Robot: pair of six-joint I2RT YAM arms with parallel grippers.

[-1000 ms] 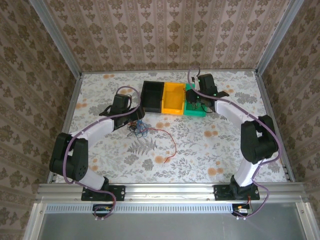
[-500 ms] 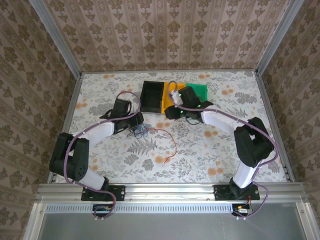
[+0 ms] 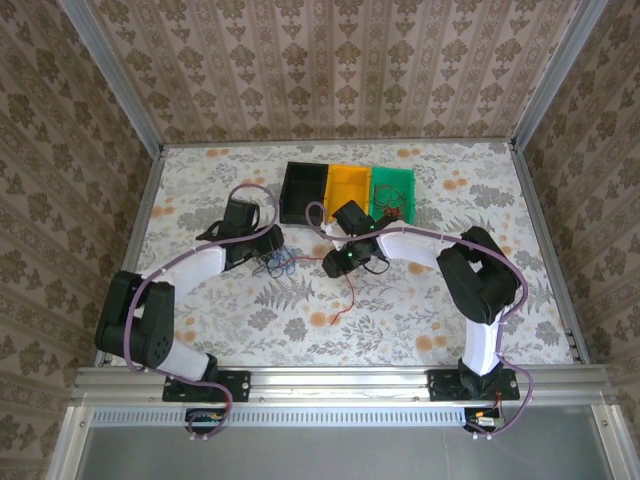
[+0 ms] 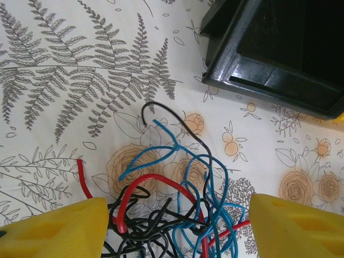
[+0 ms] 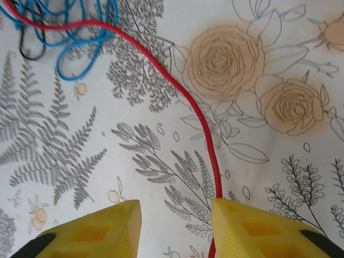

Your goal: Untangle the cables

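Top external view puts the tangle of thin red, blue and black cables (image 3: pixel 277 263) left of the table's middle, well in from every edge. 1 red strand (image 3: pixel 350 298) trails right and toward the near edge. Left wrist view shows the cables (image 4: pixel 177 207) lying between the left gripper (image 4: pixel 176 228)'s 2 yellow fingers (image 4: pixel 59 228), which are spread wide. The right gripper (image 5: pixel 174 228) hangs over the red strand (image 5: pixel 200 126) with its fingers (image 5: pixel 258 231) apart, and the strand runs just beside 1 inner edge. A black plastic bin (image 3: pixel 304 192), an orange bin (image 3: pixel 350 190) and a green bin (image 3: pixel 392 188) stand in a row near the far edge. Open floral table (image 3: pixel 400 320) spreads toward the left, right and near edges.
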